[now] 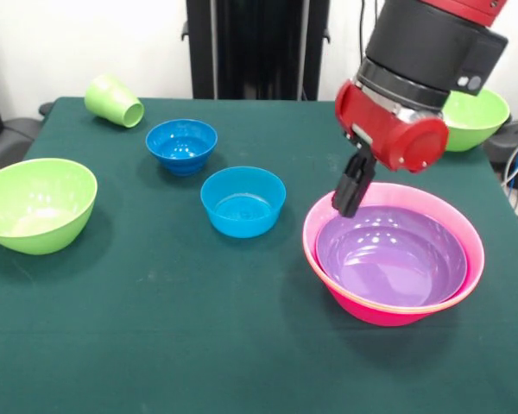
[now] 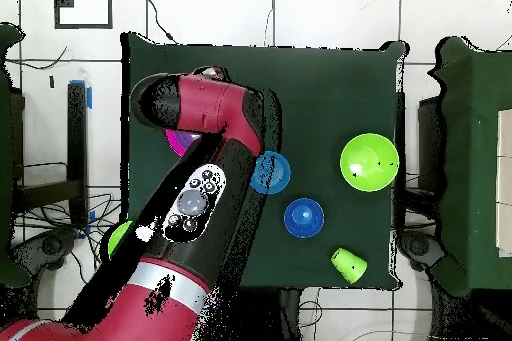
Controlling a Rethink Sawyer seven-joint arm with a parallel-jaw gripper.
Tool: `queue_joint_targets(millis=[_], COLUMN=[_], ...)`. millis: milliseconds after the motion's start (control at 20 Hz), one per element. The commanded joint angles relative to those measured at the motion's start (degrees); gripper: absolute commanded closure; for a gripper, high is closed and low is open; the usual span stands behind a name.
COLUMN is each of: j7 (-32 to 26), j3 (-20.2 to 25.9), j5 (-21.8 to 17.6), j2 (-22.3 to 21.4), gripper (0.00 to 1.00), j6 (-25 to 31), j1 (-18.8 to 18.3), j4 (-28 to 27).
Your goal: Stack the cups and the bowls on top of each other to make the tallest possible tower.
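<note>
Purple bowl nested in tower; gripper at its 10 o'clock rim, grip state unclear. Lift straight clear.

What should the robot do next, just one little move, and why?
Probably lift the end effector up off the purple bowl, which already sits nested inside the pink bowl. It looks empty, hanging at that pile's back rim. Then it could go for the nearer blue bowl, which stands upright and alone beside the pile.
</note>
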Motion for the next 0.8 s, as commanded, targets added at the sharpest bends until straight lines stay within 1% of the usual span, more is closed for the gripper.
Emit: queue_joint_targets(millis=[50, 350, 600, 800], j7=[14.1, 15.7, 14.0, 14.6], j3=[4.5, 5.7, 6.8, 6.5], j5=[4.4, 9.4, 12.1, 14.8], j2=[5.0, 6.3, 6.5, 8.0], gripper=[1.0, 1.0, 1.0, 1.0], j6=[-1.1, -4.9, -8.2, -10.9], j1=[0.7, 1.3, 1.6, 2.2], j4=[-2.0, -1.1, 0.7, 0.5])
